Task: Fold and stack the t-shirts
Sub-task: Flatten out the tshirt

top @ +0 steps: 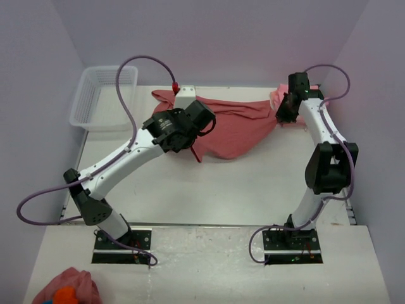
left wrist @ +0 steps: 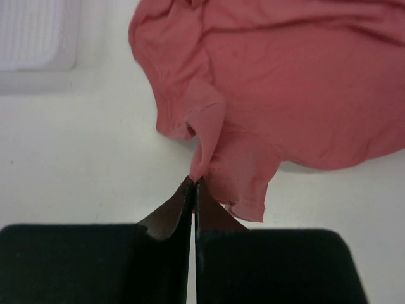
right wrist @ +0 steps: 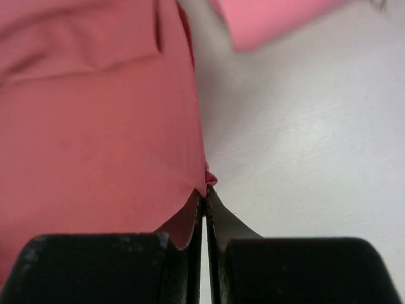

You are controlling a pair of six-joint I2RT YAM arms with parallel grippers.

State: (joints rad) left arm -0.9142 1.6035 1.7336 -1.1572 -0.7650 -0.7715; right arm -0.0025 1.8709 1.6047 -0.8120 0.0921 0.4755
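Rose-red t-shirt [top: 237,130] is lying bunched right of the basket [top: 95,95]. Left gripper [left wrist: 193,182] is pinching its sleeve; right gripper [right wrist: 205,190] is clamping the hem farthest from the basket. Judged: spreading is beginning; next, pulling both holds apart, taut.

Rumpled rose-red t-shirt [top: 235,126] lies stretched out sideways.

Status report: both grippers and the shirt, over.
Left gripper shut on a fold of the rose-red t-shirt. Right gripper shut on its edge. Shirt spans between them. Lighter pink cloth bunched beside that right-hand grip.
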